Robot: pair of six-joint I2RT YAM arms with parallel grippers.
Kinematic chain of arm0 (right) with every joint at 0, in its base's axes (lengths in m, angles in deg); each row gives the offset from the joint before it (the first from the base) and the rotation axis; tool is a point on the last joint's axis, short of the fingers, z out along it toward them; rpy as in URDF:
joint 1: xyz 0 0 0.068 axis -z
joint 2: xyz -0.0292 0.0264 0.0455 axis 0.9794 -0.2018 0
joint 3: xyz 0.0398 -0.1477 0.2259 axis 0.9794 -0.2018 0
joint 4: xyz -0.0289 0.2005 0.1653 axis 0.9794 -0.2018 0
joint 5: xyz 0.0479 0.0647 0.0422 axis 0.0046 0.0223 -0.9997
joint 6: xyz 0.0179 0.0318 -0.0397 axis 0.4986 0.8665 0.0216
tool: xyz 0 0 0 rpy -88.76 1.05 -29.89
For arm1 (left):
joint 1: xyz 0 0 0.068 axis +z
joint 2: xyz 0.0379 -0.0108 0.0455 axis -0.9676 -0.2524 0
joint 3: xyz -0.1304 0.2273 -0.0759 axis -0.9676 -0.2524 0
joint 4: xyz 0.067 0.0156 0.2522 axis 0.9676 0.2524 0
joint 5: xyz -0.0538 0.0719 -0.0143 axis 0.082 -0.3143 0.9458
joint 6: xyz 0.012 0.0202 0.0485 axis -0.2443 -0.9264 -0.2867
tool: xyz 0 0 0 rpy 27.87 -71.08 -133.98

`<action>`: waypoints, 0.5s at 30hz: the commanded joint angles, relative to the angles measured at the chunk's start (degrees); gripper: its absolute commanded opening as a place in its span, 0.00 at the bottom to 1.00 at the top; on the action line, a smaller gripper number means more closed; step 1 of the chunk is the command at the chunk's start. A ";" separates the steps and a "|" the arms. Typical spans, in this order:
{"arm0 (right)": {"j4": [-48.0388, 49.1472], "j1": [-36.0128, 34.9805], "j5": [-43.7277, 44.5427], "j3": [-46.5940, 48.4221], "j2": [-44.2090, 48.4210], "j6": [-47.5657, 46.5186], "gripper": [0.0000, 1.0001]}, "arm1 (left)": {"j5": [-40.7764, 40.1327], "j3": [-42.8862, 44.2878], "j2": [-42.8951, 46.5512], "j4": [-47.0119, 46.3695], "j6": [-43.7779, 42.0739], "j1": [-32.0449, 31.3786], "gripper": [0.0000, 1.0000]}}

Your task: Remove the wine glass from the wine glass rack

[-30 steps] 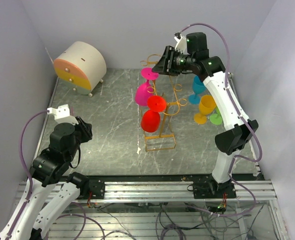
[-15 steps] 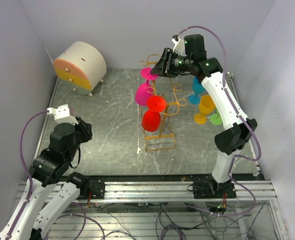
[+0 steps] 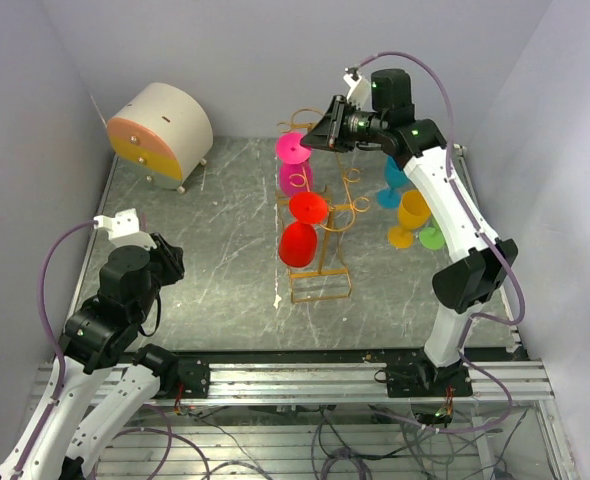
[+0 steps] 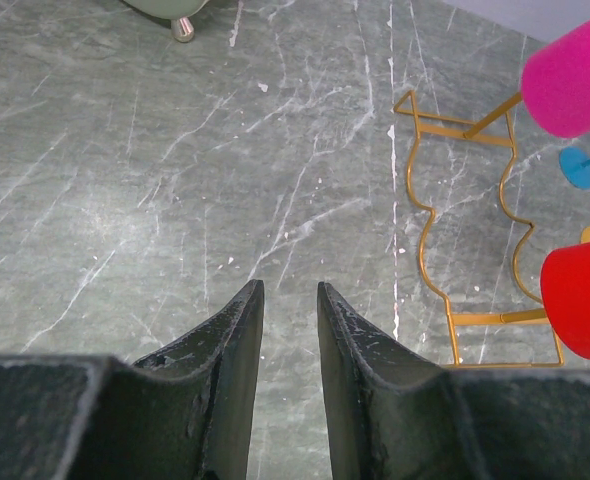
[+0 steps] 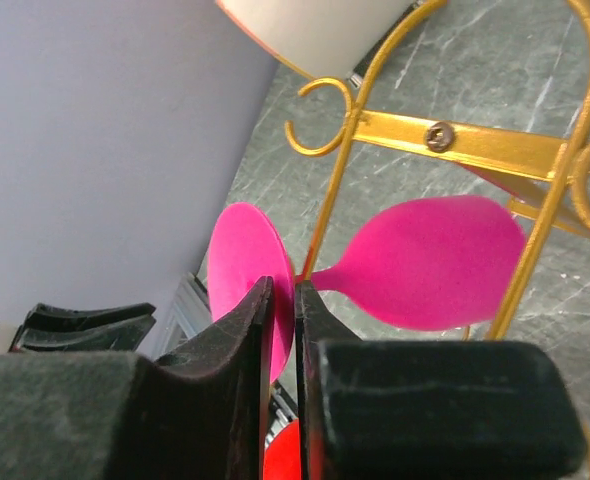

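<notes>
Right jaws clenched on the pink glass [image 5: 415, 262] at the rack [image 5: 475, 145]

The right jaws pinch the rim of the pink glass's round foot [image 5: 243, 262]; its stem lies against a rack wire, foot on one side and bowl on the other, the glass tipped sideways near the top hooks. Below it a red glass [image 3: 300, 243] hangs from the rack, bowl down. The left jaws are released, a narrow gap between them with nothing in it, high over the table [image 3: 205, 260], well apart from the rack. Teal [image 3: 393, 180], yellow [image 3: 412, 212] and green [image 3: 433, 238] glasses sit by the right arm. A round drawer box [image 3: 160, 130] sits back left, drawers shut
</notes>
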 commanded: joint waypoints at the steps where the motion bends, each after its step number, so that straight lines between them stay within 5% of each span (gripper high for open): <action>1: 3.12 -0.20 -1.27 -2.10 2.82 1.14 0.09 | -1.55 0.41 0.31 -0.42 0.41 -0.06 0.39; 15: 13.38 0.50 -5.38 -7.76 5.06 8.75 0.00 | -1.77 0.42 0.49 -0.36 0.53 -0.08 0.39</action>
